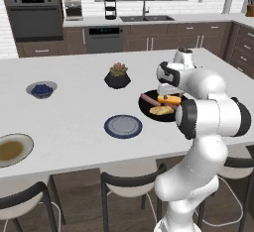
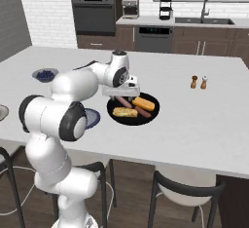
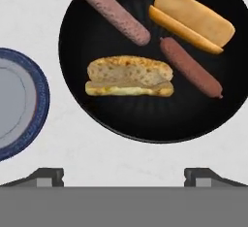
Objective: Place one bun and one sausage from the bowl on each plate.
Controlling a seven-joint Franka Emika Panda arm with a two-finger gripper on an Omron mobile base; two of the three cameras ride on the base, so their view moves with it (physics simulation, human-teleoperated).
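The wide black bowl (image 3: 145,119) was seen just ahead of the claw (image 3: 123,175) in the hand view, lying on the white surface (image 3: 29,17). The claw was held above the surface at the bowl's near edge, its two dark fingertips (image 3: 46,176) spread wide apart with nothing between them. Four items were held in the bowl: a seeded bun (image 3: 130,77) nearest the claw, a smooth golden bun (image 3: 193,20) on the far right, one sausage (image 3: 112,10) on the far left, and a second sausage (image 3: 190,67) between the two buns. A blue-rimmed plate (image 3: 22,105) lay just beside the bowl on the left, apart from it.

In the left base view, the bowl (image 1: 149,111) was partly covered by the white arm, with the blue-rimmed plate (image 1: 123,126) to its near left. A second, brownish plate (image 1: 14,149) lay well apart at the surface's left edge and was cut off by the frame. In the right base view, the arm was seen bent forward over the surface, the hand pointed down at the left rim of the bowl (image 2: 148,120); the blue-rimmed plate (image 2: 93,118) was mostly hidden behind the elbow. The claw's fingers could not be made out clearly in either base view.
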